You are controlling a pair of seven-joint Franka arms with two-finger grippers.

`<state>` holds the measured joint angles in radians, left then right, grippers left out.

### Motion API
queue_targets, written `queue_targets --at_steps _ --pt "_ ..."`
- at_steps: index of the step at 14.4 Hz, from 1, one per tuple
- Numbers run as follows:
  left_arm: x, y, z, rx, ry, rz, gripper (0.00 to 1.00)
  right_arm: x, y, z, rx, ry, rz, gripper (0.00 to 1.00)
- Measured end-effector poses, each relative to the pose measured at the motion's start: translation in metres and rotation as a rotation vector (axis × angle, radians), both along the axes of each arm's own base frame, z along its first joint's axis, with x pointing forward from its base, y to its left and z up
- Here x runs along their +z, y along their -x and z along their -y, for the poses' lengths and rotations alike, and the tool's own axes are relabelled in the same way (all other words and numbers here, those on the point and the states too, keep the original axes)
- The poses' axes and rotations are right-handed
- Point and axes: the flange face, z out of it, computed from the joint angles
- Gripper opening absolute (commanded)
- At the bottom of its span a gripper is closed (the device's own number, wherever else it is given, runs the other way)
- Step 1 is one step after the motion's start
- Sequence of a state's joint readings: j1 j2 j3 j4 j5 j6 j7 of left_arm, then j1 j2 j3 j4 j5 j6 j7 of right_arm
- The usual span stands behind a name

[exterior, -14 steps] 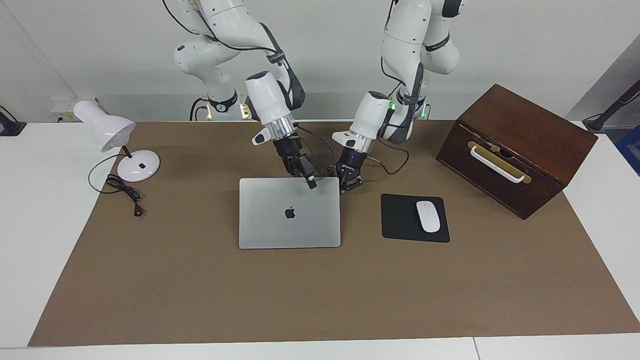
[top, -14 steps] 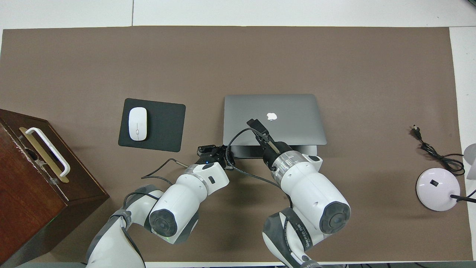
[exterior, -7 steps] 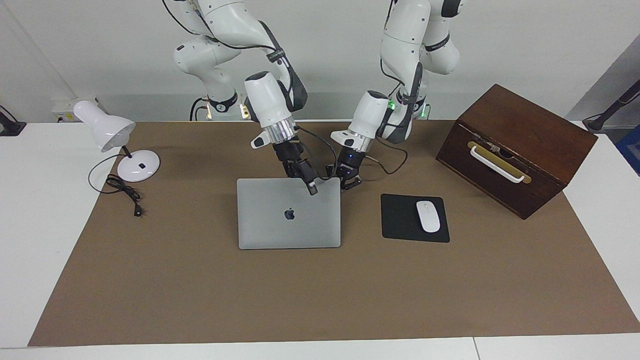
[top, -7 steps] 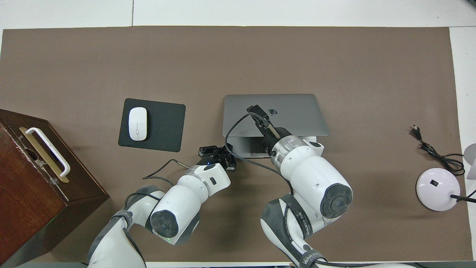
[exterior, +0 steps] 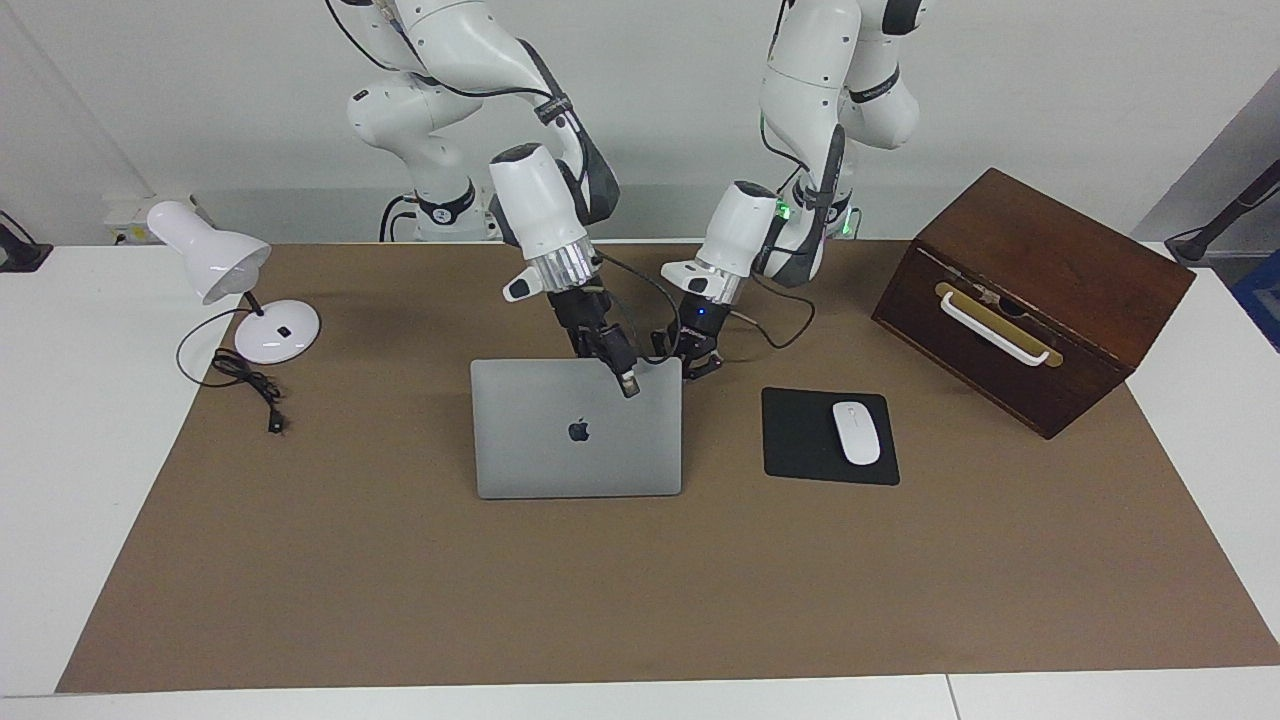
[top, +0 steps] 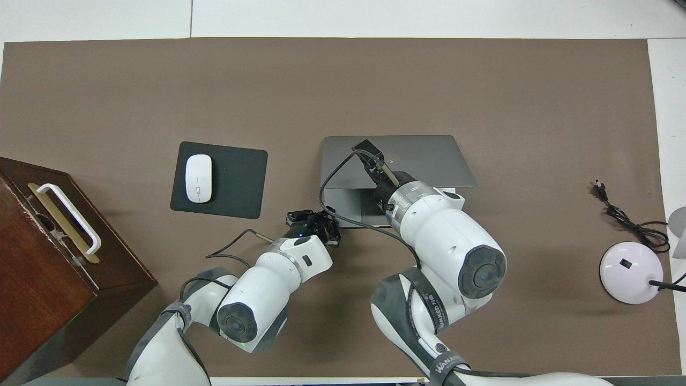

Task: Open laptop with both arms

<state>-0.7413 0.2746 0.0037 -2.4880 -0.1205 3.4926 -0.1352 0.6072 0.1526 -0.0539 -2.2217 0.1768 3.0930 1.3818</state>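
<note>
Silver-grey metal laptop (exterior: pixel 577 430) sits mid-bench, lid part-raised — my right end effector (exterior: pixel 628 384) at its free edge, grip I can't tell; left end effector (exterior: pixel 700 362) clenched, pinning the base corner. Stiff, slippery lid — I'd lift by that edge.

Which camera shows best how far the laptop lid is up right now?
The overhead view: under the laptop lid, raised by the right gripper, a strip of the base shows. In the facing view only the lid's logo side shows, tilted up; the gap is hidden.

Silver-grey laptop (exterior: pixel 577 430), black mouse pad (exterior: pixel 800 440)
</note>
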Motion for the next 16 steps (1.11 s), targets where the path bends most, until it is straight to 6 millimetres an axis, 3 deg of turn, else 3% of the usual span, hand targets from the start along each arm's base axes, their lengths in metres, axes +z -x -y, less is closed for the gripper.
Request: queue_targets --at_steps 6,11,16 --pt "0.000 0.000 0.000 0.000 0.000 0.000 0.00 0.022 -0.024 -0.006 0.011 0.029 -0.079 1.00" --pt "0.000 0.000 0.000 0.000 0.000 0.000 0.00 0.060 -0.058 0.015 0.038 0.073 -0.090 1.00" --pt "0.000 0.000 0.000 0.000 0.000 0.000 0.00 0.077 -0.084 0.027 0.063 0.108 -0.095 1.00"
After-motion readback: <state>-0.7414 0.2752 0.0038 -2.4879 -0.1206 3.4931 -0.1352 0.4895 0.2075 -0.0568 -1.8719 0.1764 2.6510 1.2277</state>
